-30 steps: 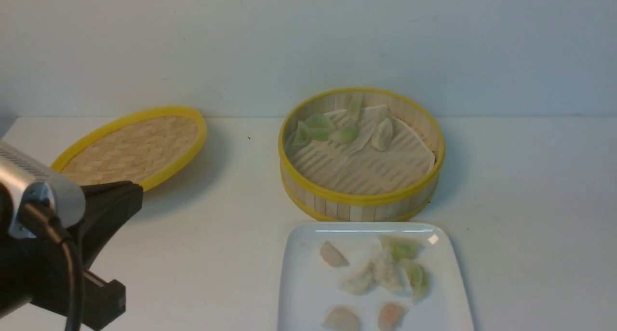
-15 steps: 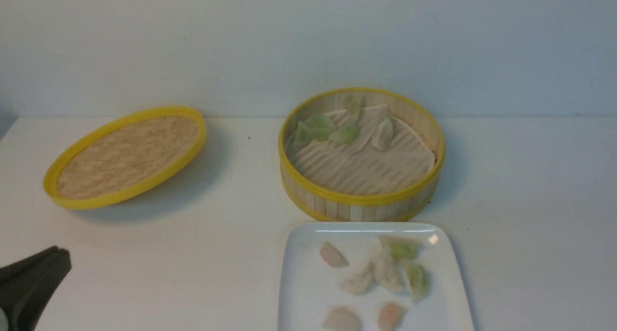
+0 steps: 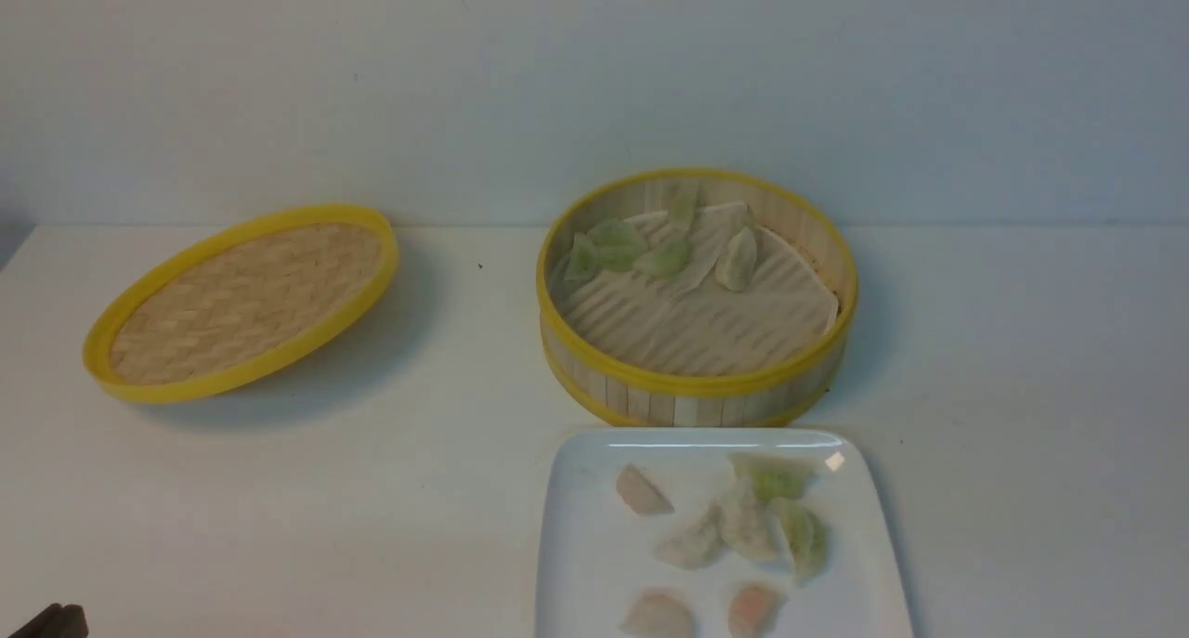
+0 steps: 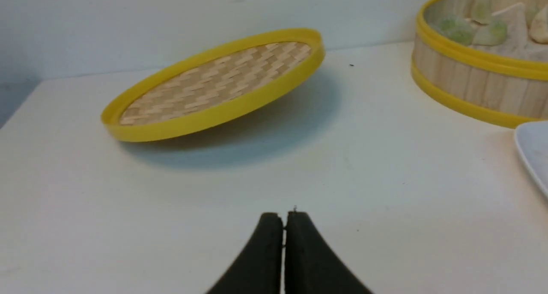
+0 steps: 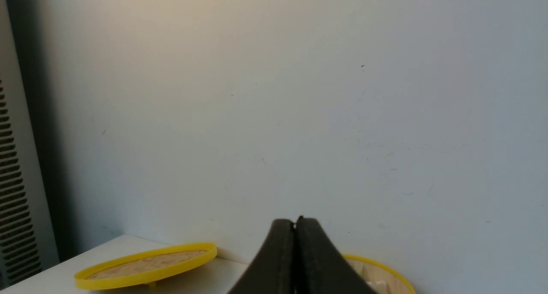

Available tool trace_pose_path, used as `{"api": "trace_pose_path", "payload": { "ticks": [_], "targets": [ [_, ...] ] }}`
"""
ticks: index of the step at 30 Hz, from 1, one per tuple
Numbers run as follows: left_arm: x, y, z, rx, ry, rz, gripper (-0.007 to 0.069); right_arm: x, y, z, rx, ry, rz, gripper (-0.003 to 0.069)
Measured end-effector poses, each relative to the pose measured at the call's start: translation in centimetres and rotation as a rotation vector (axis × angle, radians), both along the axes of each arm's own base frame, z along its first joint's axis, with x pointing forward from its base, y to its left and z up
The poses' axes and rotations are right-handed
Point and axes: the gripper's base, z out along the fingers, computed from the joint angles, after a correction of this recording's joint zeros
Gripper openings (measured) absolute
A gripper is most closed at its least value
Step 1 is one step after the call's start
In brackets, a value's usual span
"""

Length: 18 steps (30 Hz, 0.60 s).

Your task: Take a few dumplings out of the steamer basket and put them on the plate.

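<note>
The steamer basket (image 3: 697, 378) stands mid-table with several pale green and whitish dumplings (image 3: 661, 259) at the back of its ridged liner. In front of it the white square plate (image 3: 581, 564) carries several dumplings (image 3: 748, 525), whitish, green and pinkish. My left gripper (image 4: 283, 217) is shut and empty, low over the bare table at the near left; only its dark tip (image 3: 51, 621) shows at the front view's bottom-left corner. My right gripper (image 5: 295, 222) is shut and empty, facing the wall above the basket rim (image 5: 376, 262); the front view does not show it.
The woven yellow-rimmed lid (image 3: 243, 299) lies tilted at the back left, also visible as a lid (image 4: 214, 84) in the left wrist view. A pale wall (image 3: 594, 81) closes the table's far side. A grey ribbed panel (image 5: 13, 191) stands at the far left.
My left arm has pulled back toward the near left, out of the front view except for its tip, uncovering the lid. Basket, plate and dumplings have not moved.
</note>
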Motion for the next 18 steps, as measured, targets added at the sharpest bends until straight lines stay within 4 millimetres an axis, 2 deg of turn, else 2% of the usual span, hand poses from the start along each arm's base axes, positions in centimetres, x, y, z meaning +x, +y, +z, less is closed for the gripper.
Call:
{"api": "trace_pose_path", "payload": {
  "ticks": [7,18],
  "targets": [
    [-0.15,0.08,-0.61,0.001,0.066,0.018,-0.0006,0.00,0.00,0.00,0.000,0.000,0.000,-0.0015],
    [-0.16,0.08,-0.65,0.002,0.070,0.018,-0.0006,0.00,0.00,0.00,0.000,0.000,0.000,-0.0015]
  ]
}}
